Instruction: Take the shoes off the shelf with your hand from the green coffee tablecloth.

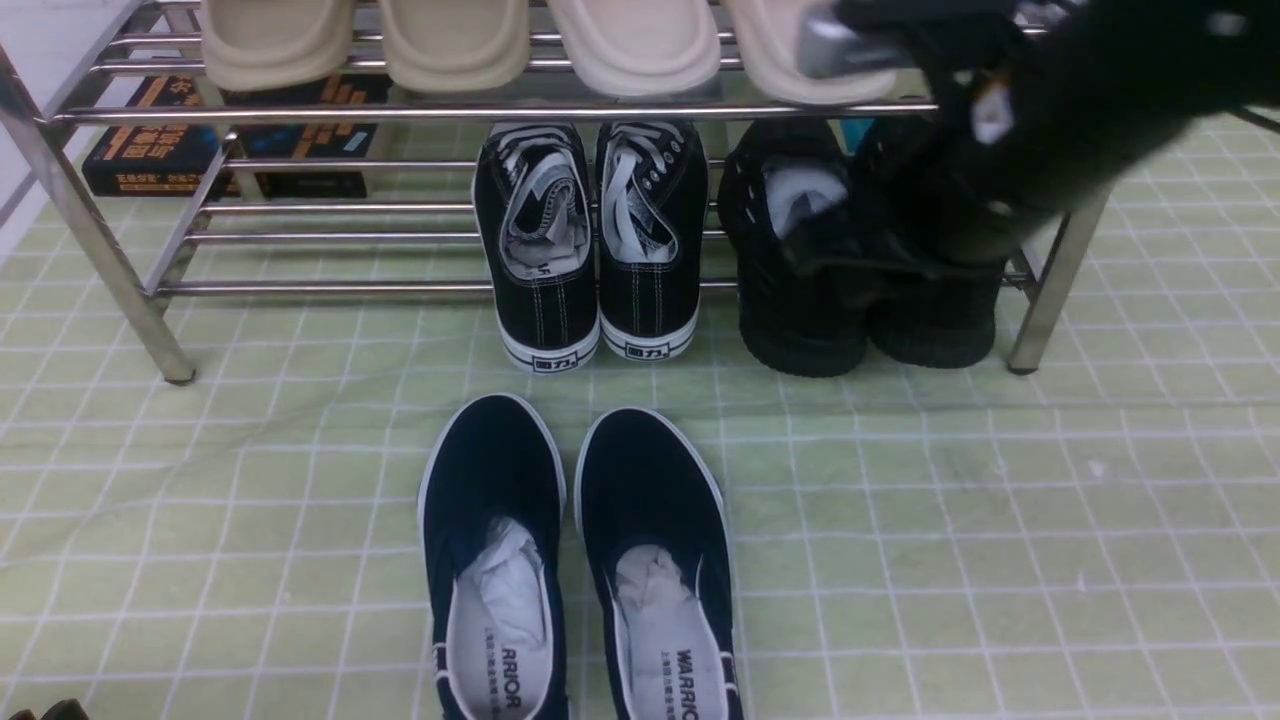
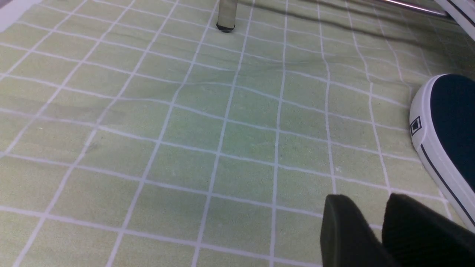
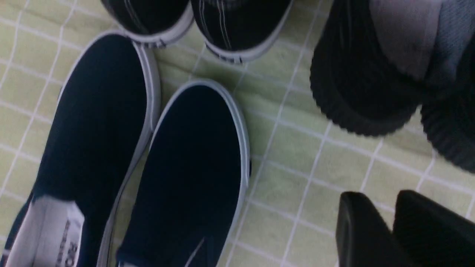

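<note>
The shelf point(image 1: 400, 112) is a rack of shiny round steel tubes with angled legs, standing on the far half of a pale yellow-green tablecloth point(image 1: 1000, 520). The cloth is printed with a white grid of squares and lies slightly wrinkled.

The black knit sneakers point(image 1: 800, 310) sit at the right end of the shelf's lower tier. Their heels face near and hang over the front bar. Their thick soles are ribbed all round, and a smooth grey lining shows in the left one. Just left of them on the same tier stands a pair of black canvas lace-ups point(image 1: 595, 250) with white rubber soles and white stitching. Smooth beige slippers point(image 1: 450, 40) line the upper tier. Dark boxes with orange print point(image 1: 150, 150) lie beyond the shelf at the far left.

On the near cloth lies a pair of navy slip-ons point(image 1: 580, 540) with white trim, rounded toes and white paper inside.

The right arm point(image 1: 1100, 90), a blurred black bulk, reaches in over the right sneaker. In its wrist view the right arm's jaws show two matte black fingers point(image 3: 363, 230) side by side over bare cloth, clear of the sneakers and empty. I cannot tell whether they are open or closed. The left arm's jaws show similar black fingers point(image 2: 349, 230) low over the cloth near the left slip-on's toe, and their state is equally unclear.
</note>
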### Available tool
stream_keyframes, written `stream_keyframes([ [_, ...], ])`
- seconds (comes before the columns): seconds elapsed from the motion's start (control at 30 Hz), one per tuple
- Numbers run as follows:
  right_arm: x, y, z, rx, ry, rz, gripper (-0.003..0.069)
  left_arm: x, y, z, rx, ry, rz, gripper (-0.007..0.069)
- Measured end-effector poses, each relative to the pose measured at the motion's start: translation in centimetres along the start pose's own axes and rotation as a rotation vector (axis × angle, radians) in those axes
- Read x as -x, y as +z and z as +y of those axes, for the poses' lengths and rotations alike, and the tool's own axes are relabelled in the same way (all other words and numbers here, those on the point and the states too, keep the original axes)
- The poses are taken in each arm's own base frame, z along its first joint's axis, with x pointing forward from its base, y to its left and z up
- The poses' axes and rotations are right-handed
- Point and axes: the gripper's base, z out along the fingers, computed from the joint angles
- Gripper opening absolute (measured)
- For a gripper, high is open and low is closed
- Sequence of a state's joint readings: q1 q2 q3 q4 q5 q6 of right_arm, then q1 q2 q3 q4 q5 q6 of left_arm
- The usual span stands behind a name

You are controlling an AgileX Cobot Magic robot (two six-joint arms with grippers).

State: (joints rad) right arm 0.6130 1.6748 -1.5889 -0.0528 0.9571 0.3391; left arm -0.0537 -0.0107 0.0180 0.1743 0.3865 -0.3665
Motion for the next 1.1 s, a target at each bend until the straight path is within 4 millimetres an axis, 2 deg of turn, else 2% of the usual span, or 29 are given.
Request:
stream_keyframes([
  [0.13,1.8,3.1,0.7,-0.033,-0.015,-0.011,0.0316,0.0,0.0,0.0,0.0,0.0,0.0,0.0195],
  [0.27,3.1,6.0,1.0,-0.059,-0.043,-0.042,0.0369,0.0,0.0,0.0,0.0,0.0,0.0,0.0195],
  [0.5,3.9,9.3,0.5,-0.15,-0.061,-0.075,0.0381,0.0,0.0,0.0,0.0,0.001,0.0,0.0195],
  [0.73,4.0,11.0,-0.1,-0.224,-0.02,-0.098,0.0381,0.0,0.0,0.0,0.0,0.001,0.0,0.0195],
  [0.87,3.8,12.1,-0.1,-0.231,-0.005,-0.095,0.0365,0.0,0.0,0.0,0.0,0.001,0.0,0.0195],
  [1.0,3.4,13.3,-0.2,-0.237,-0.007,-0.074,0.0293,0.0,0.0,0.0,0.0,0.001,0.0,0.0195],
  [1.03,3.4,13.4,-0.2,-0.238,-0.005,-0.074,0.0257,0.0,0.0,0.0,0.0,0.001,0.0,0.0195],
  [1.07,3.3,13.4,-0.2,-0.24,-0.004,-0.07,0.0174,0.0,0.0,0.0,0.0,0.001,0.0,0.0195],
  [1.1,3.4,13.3,-0.3,-0.244,-0.006,-0.069,0.012,0.0,0.0,0.0,0.0,0.001,0.0,0.0195],
])
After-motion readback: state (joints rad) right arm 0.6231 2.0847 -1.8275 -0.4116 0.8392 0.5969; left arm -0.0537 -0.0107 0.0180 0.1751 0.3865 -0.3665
